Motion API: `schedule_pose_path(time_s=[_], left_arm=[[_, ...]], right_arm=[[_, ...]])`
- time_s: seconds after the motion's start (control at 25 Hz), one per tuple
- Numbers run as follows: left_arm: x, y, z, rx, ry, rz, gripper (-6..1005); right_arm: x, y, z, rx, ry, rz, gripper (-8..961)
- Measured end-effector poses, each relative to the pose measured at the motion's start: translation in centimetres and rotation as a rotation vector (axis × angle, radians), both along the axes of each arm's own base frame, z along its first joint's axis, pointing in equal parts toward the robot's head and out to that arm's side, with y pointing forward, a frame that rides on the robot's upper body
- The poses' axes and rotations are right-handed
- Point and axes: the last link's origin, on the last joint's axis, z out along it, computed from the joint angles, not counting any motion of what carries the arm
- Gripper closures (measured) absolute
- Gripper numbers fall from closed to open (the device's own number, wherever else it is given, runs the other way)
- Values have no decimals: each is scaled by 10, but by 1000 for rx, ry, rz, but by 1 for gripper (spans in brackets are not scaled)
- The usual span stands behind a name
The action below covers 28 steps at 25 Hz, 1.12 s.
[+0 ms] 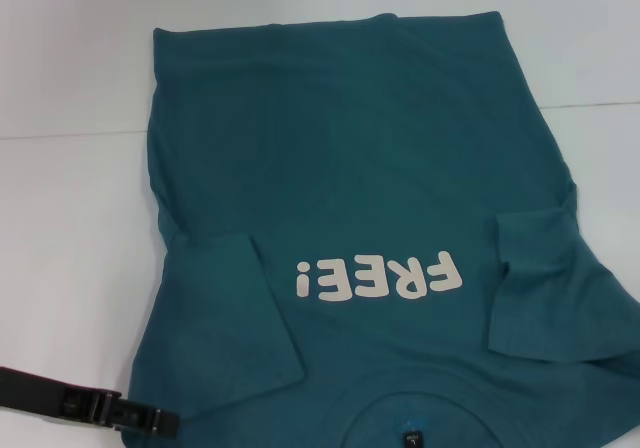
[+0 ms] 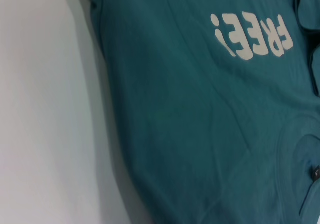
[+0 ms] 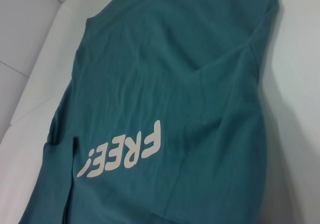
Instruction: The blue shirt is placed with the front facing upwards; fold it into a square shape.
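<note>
The blue shirt (image 1: 360, 168) lies flat on the white table (image 1: 70, 218), front up, collar toward me. Its off-white "FREE!" lettering (image 1: 380, 276) reads upside down. Both short sleeves are folded inward over the body: one on the left (image 1: 225, 308), one on the right (image 1: 545, 278). A small black neck label (image 1: 411, 436) shows at the near edge. My left gripper (image 1: 140, 415) is low at the near left, just beside the shirt's shoulder corner. The left wrist view shows the shirt (image 2: 200, 109) and the right wrist view shows the shirt (image 3: 165, 84), with no fingers in either. My right gripper is out of view.
Bare white table surface (image 1: 80, 68) surrounds the shirt on the left, the far side and the right (image 1: 610, 118). A seam line crosses the tabletop (image 1: 70, 135) behind the shirt's middle.
</note>
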Motion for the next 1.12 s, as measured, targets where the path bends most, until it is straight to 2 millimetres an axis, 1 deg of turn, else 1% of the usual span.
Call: schedule_pose_path(time_s=[0.4,0.6,0.96,1.12], left_arm=[[0,3,-3,-11,54,-27,458],[0,4,-2,-9,60,-29,686],[1,6,-1,-3,65,-33,919],[0,7,-1,1,67,-32,984]], right_arm=[[-1,1,1,3,1,4,913],[-1,2,1,3,2,5,913],[-1,3,0,2,1,4,912],[-2,4,-1,0,1,8,912]])
